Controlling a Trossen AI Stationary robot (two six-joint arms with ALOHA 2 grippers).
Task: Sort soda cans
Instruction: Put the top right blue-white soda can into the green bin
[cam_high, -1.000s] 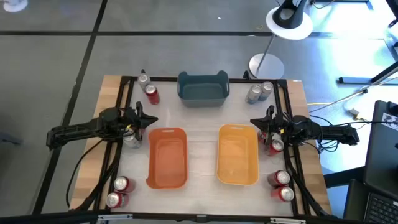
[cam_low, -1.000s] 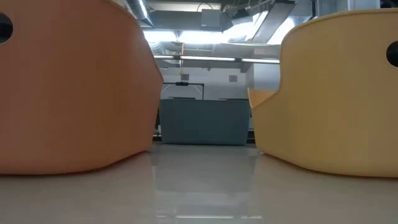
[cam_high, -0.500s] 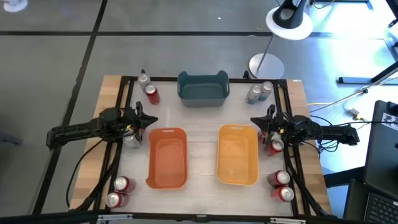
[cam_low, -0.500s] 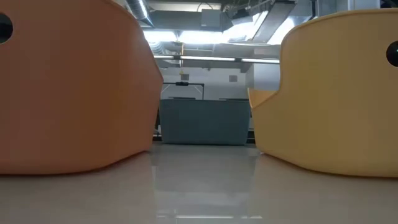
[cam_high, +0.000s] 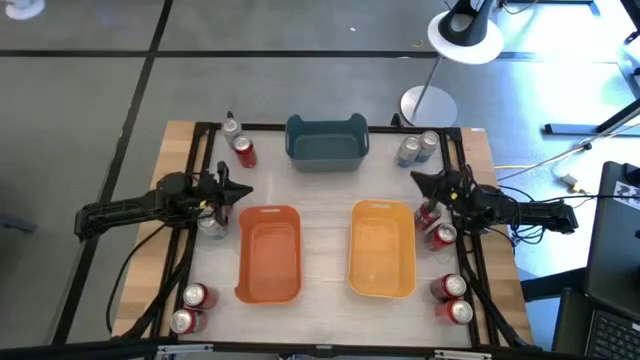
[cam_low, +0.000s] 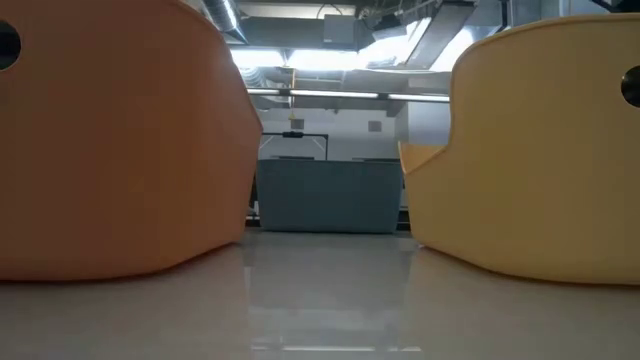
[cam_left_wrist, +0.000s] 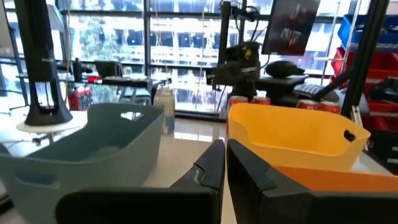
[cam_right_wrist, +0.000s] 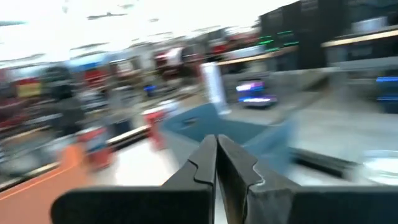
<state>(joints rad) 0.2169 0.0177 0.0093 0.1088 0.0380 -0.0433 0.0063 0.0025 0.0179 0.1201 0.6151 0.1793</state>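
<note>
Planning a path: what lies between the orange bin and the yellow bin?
Only bare tabletop lies between the orange bin and yellow bin, in high and low views.

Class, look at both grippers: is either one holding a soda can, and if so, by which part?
Nothing is held. The left gripper and the right gripper are both shut on nothing; the soda cans stand on the table.

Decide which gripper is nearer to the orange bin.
Left. The left gripper sits just off the orange bin at its far left corner; the right gripper is beyond the yellow bin, on its far right side.
</note>
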